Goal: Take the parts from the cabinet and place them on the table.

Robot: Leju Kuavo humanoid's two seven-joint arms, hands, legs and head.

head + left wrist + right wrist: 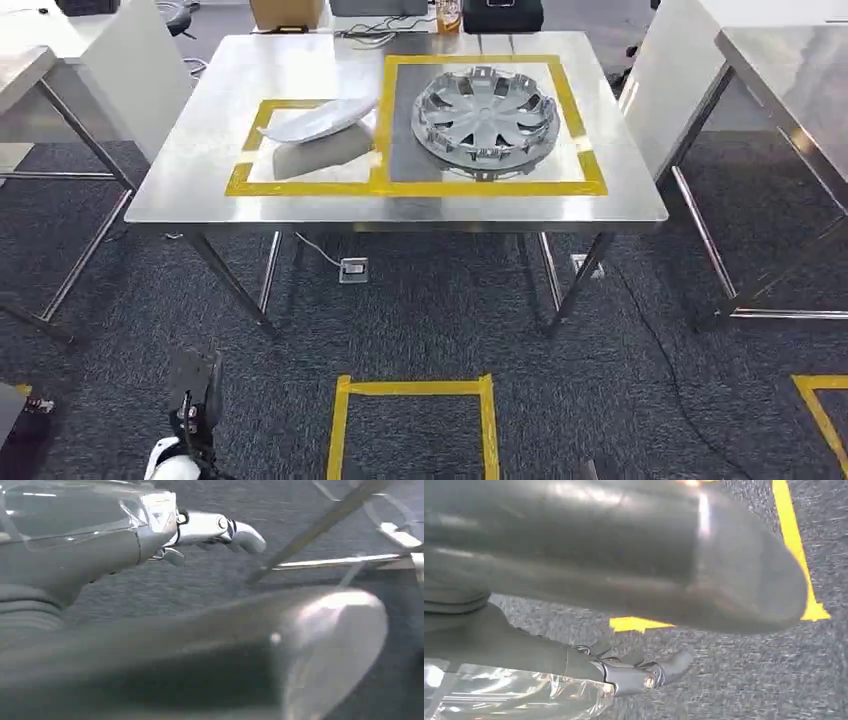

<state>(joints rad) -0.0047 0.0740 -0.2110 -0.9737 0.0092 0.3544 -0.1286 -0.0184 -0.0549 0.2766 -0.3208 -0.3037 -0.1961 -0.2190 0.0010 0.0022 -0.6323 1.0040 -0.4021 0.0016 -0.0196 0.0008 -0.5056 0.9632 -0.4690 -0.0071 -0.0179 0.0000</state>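
steel table [300,205] holds hubcap [485,115], left hand [190,405] well below

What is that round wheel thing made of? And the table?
The wheel cover looks like silver-painted plastic: thin moulded spokes with a dull, even sheen, though metal can't be ruled out. The table seems to be brushed steel: grey, smooth and mirroring the lights.

Bright even overhead light, glare on steel table [300,205], wrist views blurred, close parts unfocused
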